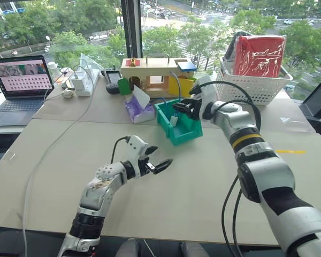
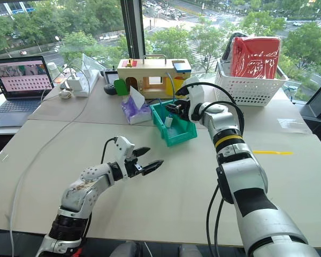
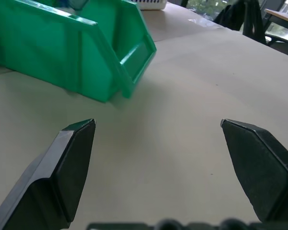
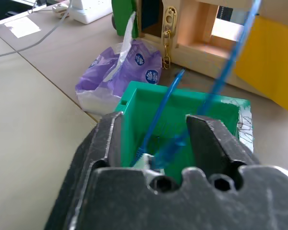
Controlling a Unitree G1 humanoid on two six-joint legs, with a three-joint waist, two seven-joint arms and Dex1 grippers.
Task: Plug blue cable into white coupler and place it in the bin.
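The teal-green bin [image 1: 184, 134] stands mid-table in front of the wooden box. My right gripper [image 1: 183, 106] hovers over its back half, fingers apart. The blue cable [image 4: 163, 108] runs loose through the gap between them and down into the bin [image 4: 201, 103]; another stretch arcs up toward the box. The white coupler [image 1: 174, 121] hangs at the cable's lower end inside the bin. My left gripper [image 1: 159, 163] is open and empty above the bare table, nearer me and left of the bin [image 3: 86, 57].
Behind the bin is a wooden box [image 1: 152, 72] with coloured flaps. A purple tissue pack [image 1: 139, 110] lies to its left. A white lattice basket [image 1: 251, 80] holds a red bag at the back right. A laptop [image 1: 21, 77], power strip [image 1: 85, 80] and long white cord [image 1: 48, 150] occupy the left.
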